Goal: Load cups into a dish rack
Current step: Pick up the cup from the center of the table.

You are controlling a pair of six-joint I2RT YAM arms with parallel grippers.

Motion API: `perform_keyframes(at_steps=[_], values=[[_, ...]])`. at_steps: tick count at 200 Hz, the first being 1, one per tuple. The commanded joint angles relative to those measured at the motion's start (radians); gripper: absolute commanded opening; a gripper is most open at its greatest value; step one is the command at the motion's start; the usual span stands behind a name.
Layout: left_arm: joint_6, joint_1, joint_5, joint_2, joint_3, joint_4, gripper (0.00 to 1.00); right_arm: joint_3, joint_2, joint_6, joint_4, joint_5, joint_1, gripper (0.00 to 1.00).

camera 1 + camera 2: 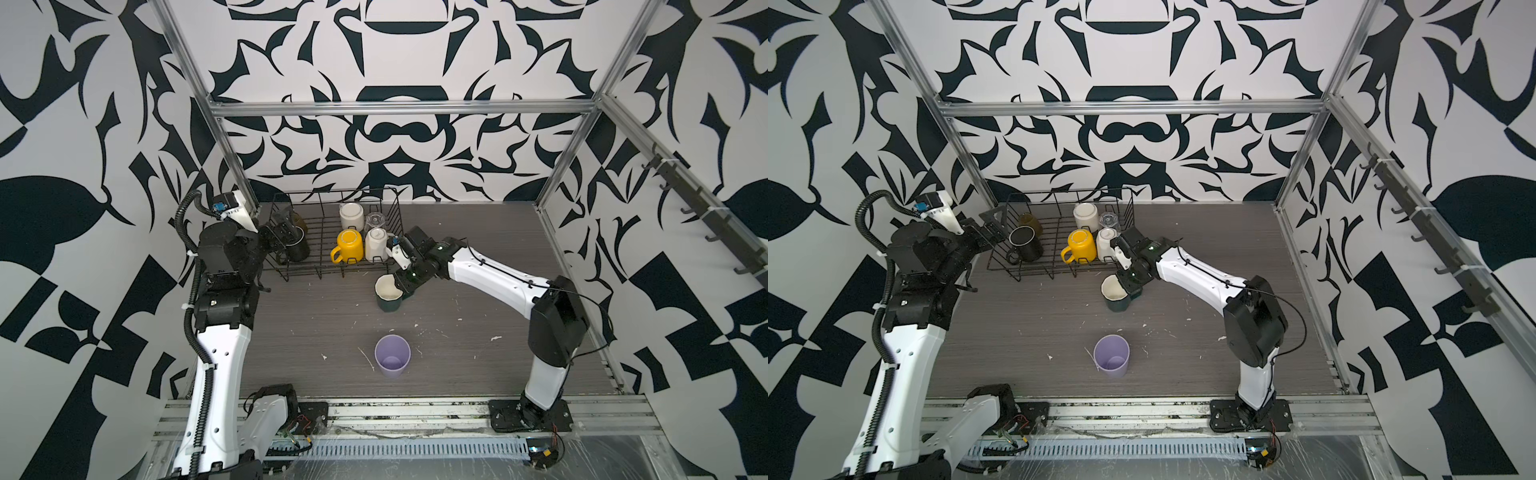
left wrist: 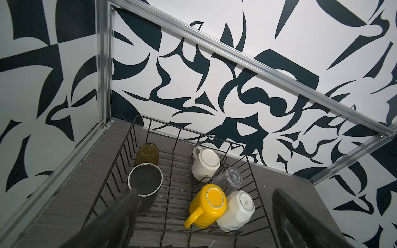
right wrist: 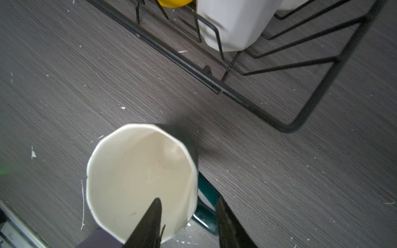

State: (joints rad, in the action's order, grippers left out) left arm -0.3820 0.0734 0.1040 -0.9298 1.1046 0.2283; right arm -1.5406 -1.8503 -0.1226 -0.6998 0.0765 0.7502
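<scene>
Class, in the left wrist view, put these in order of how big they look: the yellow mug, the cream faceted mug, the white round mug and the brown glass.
1. yellow mug and cream faceted mug: these look about alike. Both sit nearest the camera, so they are not ranked.
2. white round mug
3. brown glass

The grey wood-grain table [image 1: 478,291] carries a black wire dish rack [image 1: 323,237] at the back, a green mug [image 1: 388,297] just in front, and a lilac tumbler [image 1: 392,356] standing well apart.

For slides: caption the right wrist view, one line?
Right gripper, jaws open, straddles the wall of the dark-green mug beside the dish rack.
</scene>
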Motion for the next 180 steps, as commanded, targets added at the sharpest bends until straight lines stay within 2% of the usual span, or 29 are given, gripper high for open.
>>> perform_keyframes(at_steps=[1, 21, 71, 107, 153, 180], values=[[-0.009, 0.003, 0.014, 0.022, -0.011, -0.006, 0.99, -0.067, -0.020, 0.030, -0.024, -0.029, 0.011, 0.42], [-0.008, 0.003, 0.017, 0.031, -0.015, -0.015, 0.99, -0.101, -0.060, 0.042, -0.037, -0.033, 0.016, 0.38], [-0.006, 0.003, 0.026, 0.047, -0.042, -0.040, 0.99, -0.146, -0.120, 0.068, -0.069, -0.053, 0.034, 0.19], [-0.012, 0.003, 0.031, 0.076, -0.093, -0.121, 0.99, -0.141, -0.115, 0.082, -0.077, -0.080, 0.037, 0.00], [-0.030, 0.003, 0.101, 0.151, -0.246, -0.393, 0.99, -0.112, -0.061, 0.086, -0.092, -0.100, 0.035, 0.00], [-0.023, 0.003, 0.122, 0.148, -0.248, -0.398, 1.00, -0.028, 0.053, 0.043, -0.059, -0.047, -0.003, 0.00]])
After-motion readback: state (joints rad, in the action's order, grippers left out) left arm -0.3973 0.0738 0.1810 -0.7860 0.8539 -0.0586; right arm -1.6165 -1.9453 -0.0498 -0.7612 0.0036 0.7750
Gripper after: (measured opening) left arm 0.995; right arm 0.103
